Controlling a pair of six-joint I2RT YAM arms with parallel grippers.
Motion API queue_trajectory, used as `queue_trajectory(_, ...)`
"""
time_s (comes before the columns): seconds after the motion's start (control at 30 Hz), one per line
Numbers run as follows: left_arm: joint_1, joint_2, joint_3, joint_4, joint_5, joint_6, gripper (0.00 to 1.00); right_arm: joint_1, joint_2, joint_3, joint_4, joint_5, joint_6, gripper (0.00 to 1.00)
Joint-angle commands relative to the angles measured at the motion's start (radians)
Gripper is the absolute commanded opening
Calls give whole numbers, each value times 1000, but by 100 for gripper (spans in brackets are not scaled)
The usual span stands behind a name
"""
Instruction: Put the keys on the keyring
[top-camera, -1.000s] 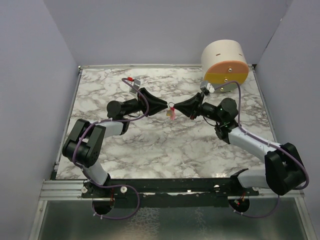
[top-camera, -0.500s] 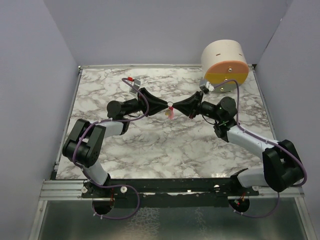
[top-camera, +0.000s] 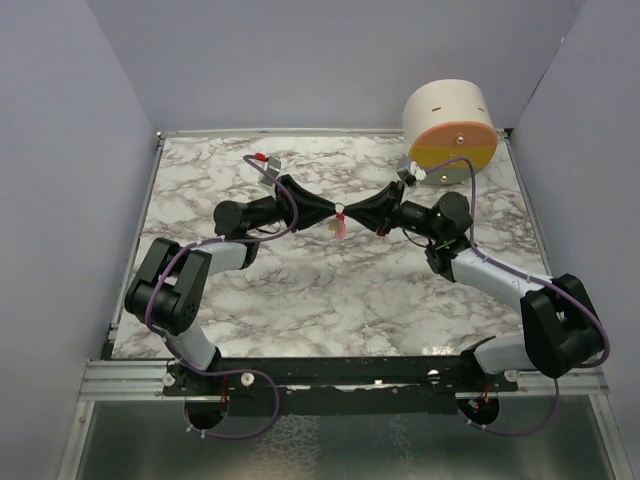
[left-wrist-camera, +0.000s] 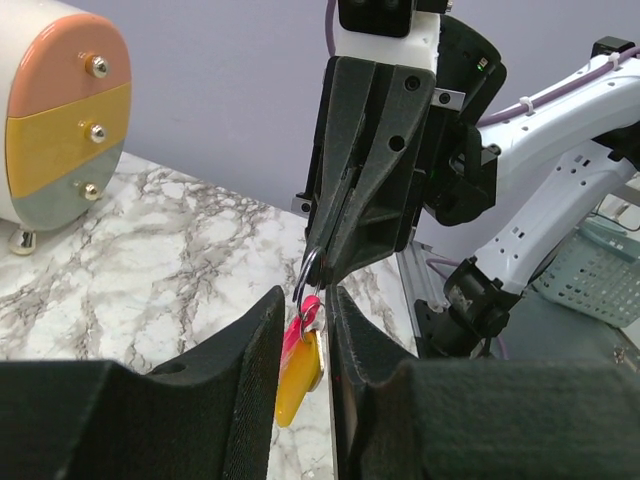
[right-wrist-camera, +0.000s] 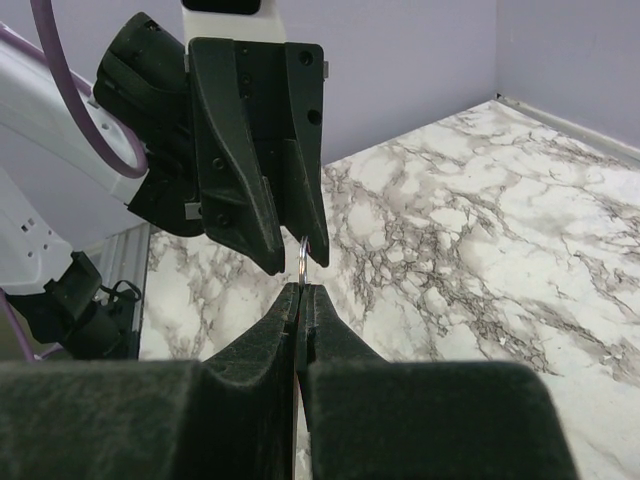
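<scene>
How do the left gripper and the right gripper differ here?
The left gripper has its jaws apart; the right gripper has them pressed shut. The right gripper pinches the thin metal keyring at its tip, whereas the left gripper has the small yellow key and the pink key hanging in its gap; whether it presses them is unclear. Both are black and meet tip to tip above the marbled white table.

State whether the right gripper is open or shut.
Shut: in its wrist view the right gripper has its fingers pressed together with no gap, pinching the keyring.
</scene>
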Motion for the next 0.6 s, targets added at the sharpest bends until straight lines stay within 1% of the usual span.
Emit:
queue_trajectory(0.0,-12,4,29,224,-4,-9,24,-2,12,31,47,-24,13,1)
queue_trajectory(0.07,-15,9,32,224,-2,-10,22,-3,12,32,47,-23,13,1)
queue_trajectory(0.2,-23,15,39,224,-2,-9,21,-2,18,36,48,-28,15,1)
queue_trajectory(0.27,-27,18,41,224,-2,-9,19,-3,19,37,48,-27,14,1)
queue_trajectory(0.33,-27,17,41,224,-1,-10,15,-3,19,37,48,-27,15,1)
queue_trajectory(0.5,-29,9,39,224,1,-11,0,-2,22,36,47,-16,16,1)
queue_trajectory(0.57,-30,3,34,224,1,-11,0,-3,24,35,47,-8,17,1)
